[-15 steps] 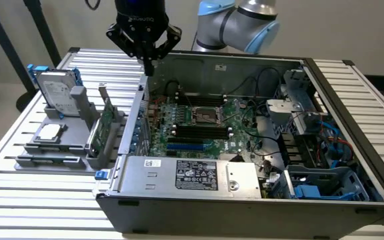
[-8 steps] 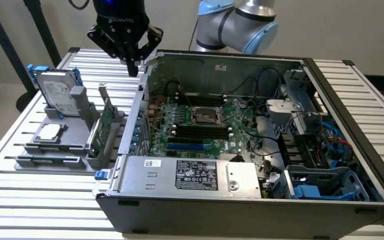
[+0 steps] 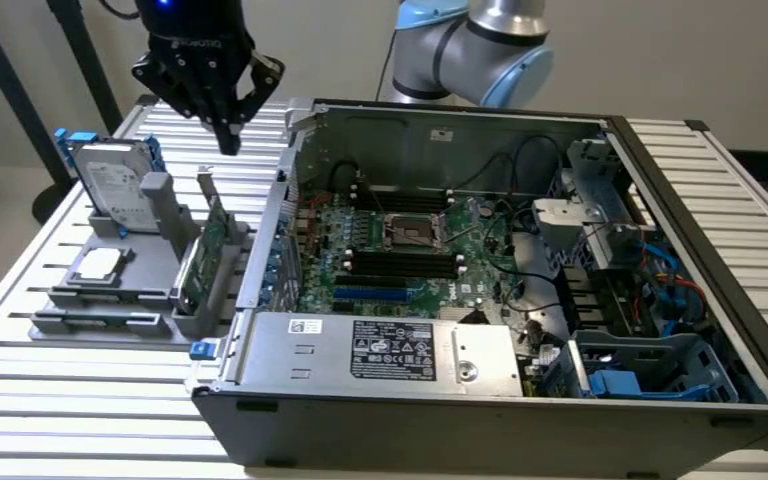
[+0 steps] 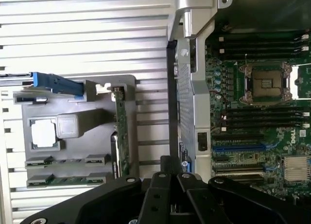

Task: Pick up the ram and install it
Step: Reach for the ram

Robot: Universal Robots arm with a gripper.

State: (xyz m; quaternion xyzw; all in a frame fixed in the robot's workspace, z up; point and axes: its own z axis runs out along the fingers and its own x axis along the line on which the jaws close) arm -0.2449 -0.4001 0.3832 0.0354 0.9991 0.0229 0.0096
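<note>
With the open computer case (image 3: 491, 400) as the dial's centre in the exterior view, the grey holder (image 3: 157, 205) sits at nine o'clock. It is just beside the case's side wall, with a narrow strip of bare table (image 3: 77, 410) between them. The holder's tall pieces crowd that side. A hard drive (image 3: 111, 185) stands on end at its eleven o'clock corner, and a green expansion card (image 3: 197, 265) stands on edge along its three o'clock side. The ram (image 4: 65, 162) lies flat and low at the holder's six o'clock end, apart from those uprights, with open air above it.

The tool (image 3: 231, 140) hangs at eleven o'clock from the case. Its fingers point straight down and are pressed together on nothing. The tip is above the card's far end, clear of the drive and the case rim. The arm (image 3: 471, 40) bends behind the case at twelve o'clock.

The table is pale slatted metal. Inside the case, black memory slots (image 3: 398, 265) run at six o'clock of the processor socket (image 3: 411, 228). A plain light wall (image 3: 704, 60) stands behind.
</note>
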